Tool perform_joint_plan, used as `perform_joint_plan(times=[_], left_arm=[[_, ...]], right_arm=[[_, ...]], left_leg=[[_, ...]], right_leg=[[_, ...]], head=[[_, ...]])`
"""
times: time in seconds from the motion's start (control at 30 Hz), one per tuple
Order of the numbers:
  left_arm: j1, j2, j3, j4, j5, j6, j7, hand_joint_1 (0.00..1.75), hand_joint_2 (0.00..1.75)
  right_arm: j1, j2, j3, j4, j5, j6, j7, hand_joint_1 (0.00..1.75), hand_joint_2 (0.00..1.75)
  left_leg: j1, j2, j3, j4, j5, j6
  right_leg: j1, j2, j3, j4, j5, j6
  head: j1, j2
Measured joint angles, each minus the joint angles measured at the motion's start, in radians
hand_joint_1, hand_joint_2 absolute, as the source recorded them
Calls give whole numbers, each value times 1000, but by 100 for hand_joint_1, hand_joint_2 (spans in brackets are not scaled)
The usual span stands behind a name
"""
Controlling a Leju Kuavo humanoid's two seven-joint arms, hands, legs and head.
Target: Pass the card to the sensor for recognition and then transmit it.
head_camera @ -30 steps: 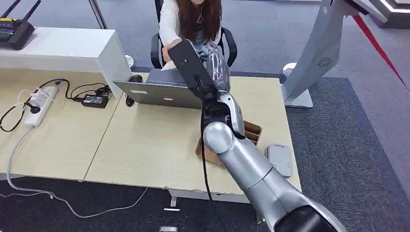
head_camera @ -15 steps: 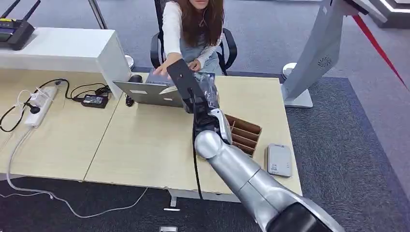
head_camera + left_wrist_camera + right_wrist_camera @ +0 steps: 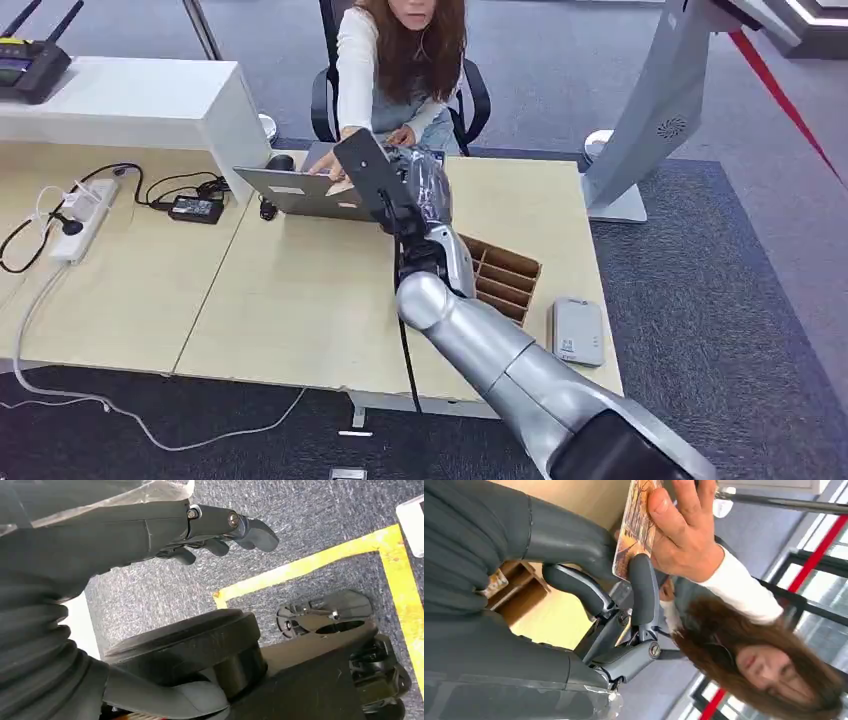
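Observation:
The card (image 3: 636, 525), printed in orange and brown, stands pinched between the thumb and a dark finger of my right hand (image 3: 614, 580). A person's hand (image 3: 684, 535) grips the card's other end. In the head view my right hand (image 3: 422, 185) reaches out over the back of the desk, beside the laptop (image 3: 300, 190), toward the seated person (image 3: 400, 60). The grey sensor (image 3: 578, 330) lies flat near the desk's right front corner, much nearer me than the hand. My left hand (image 3: 220, 525) hangs over the carpet with its fingers loosely apart, holding nothing.
A brown box with compartments (image 3: 505, 280) sits between my right arm and the sensor. A power strip (image 3: 85, 215), an adapter (image 3: 196, 208) and cables lie at the desk's left. A white cabinet (image 3: 130, 100) stands at back left, a grey kiosk stand (image 3: 650, 120) at right.
My right arm has come down a little, still held well above the desk beside the laptop. The person's hand has followed and now grips the card.

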Motion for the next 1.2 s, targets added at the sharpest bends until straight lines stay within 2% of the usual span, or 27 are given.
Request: perform_joint_plan(times=[0.07, 0.1, 0.27, 0.43, 0.57, 0.7, 0.8, 0.9, 1.03, 1.2], left_arm=[[0, 0, 0, 0, 3, -1, 0, 0, 175], [0, 0, 0, 0, 5, -1, -1, 0, 175], [0, 0, 0, 0, 5, -6, -2, 0, 175], [0, 0, 0, 2, 5, -10, -2, 0, 175], [0, 0, 0, 4, 6, -10, -3, 0, 175], [2, 1, 0, 6, 21, -8, -14, 0, 175], [4, 3, 0, 6, 33, -6, -18, 0, 175], [6, 5, 0, 6, 49, 0, -24, 0, 175], [12, 7, 3, 6, 71, 12, -23, 0, 175], [11, 10, 6, 6, 86, 28, -5, 0, 175]], right_arm=[[1, 0, 0, 0, 11, -3, -5, 0, 175], [1, 0, 0, 0, 17, -3, -8, 0, 0], [6, 0, -5, 0, 39, 6, -22, 0, 0], [10, 0, -17, 0, 41, 17, -73, 0, 0], [15, 0, -46, -6, 29, 50, -126, 0, 0], [37, -3, -99, -47, 31, 109, -212, 0, 0], [61, -15, -138, -112, 38, 146, -223, 0, 0], [107, -52, -172, -219, 59, 185, -190, 0, 0], [259, -174, -222, -477, 119, 204, -109, 0, 0], [441, -294, -315, -748, 137, 217, -97, 0, 0]], left_leg=[[0, 0, 0, 0, 0, 0], [0, 0, 0, 0, 0, 0], [0, 0, 0, 0, 0, 0], [0, 0, 0, 0, 0, 0], [0, 0, 0, 0, 0, 0], [0, 0, 0, 0, 0, 0], [0, 0, 1, 0, 0, 0], [0, 0, 1, 0, 0, 0], [0, -1, 2, 1, -1, 0], [-1, 1, 3, 1, -2, 1]], right_leg=[[0, 0, 0, 0, 0, 0], [0, 0, 0, 0, 0, 0], [0, 0, 0, 0, 0, 0], [0, 0, 0, 0, 0, 0], [0, 0, 0, 0, 0, 0], [0, 0, 0, 0, 0, 0], [0, 0, 0, 0, 0, 0], [0, 0, -1, -1, 0, 0], [0, -1, 2, -2, 0, 0], [0, 1, 2, -2, 0, 0]], head=[[0, 0], [0, 0], [0, 0], [0, 0], [0, 0], [0, 0], [0, 0], [0, 0], [0, 0], [0, 0]])
